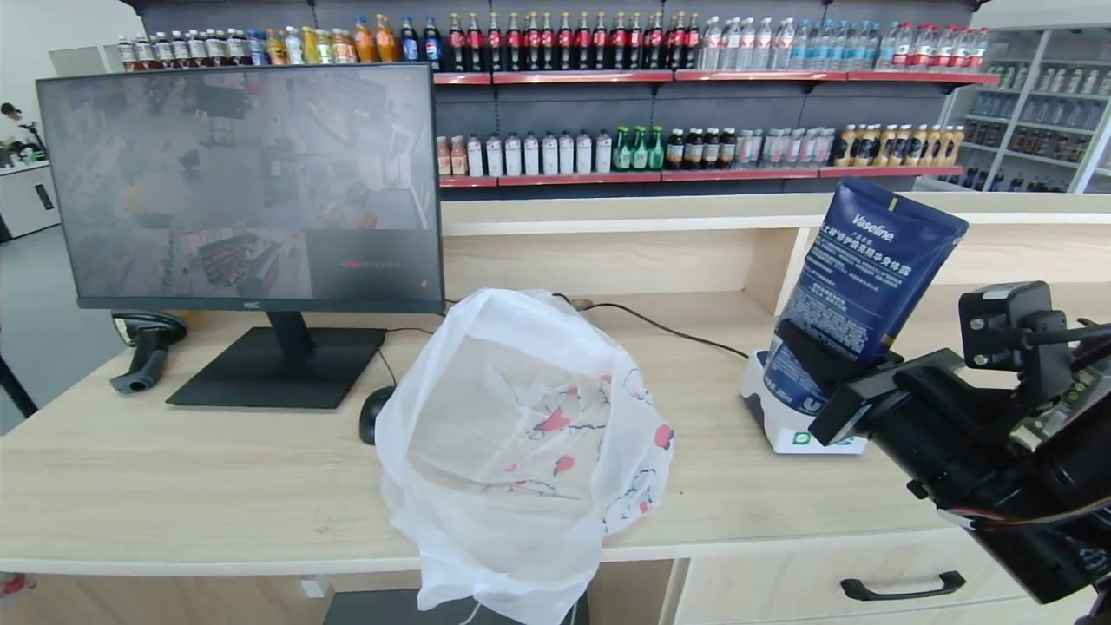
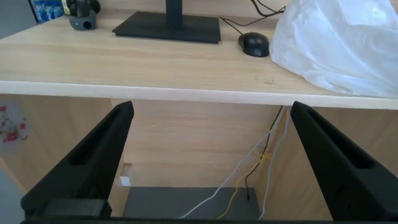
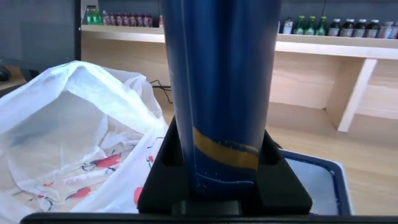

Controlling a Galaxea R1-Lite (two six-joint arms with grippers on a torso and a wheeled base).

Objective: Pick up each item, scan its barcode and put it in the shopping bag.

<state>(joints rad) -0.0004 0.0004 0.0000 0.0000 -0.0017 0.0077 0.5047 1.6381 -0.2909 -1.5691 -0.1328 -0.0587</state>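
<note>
Right tool (image 1: pixel 838 365) pinches the blue lotion pouch (image 1: pixel 868 269) at its base, and I read the long axis upright just over the white scanner box (image 1: pixel 785 430), with the shopping bag (image 1: pixel 521 408) to its left.

Blue pouch (image 1: pixel 868 269); white shopping bag (image 1: pixel 521 451) with red flower print; black mouse (image 1: pixel 375 413).

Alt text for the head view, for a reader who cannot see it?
The right claw holds a dark blue plastic pouch at the white box-shaped scanner; an open white floral plastic shopping bag sits beside a black monitor.
</note>
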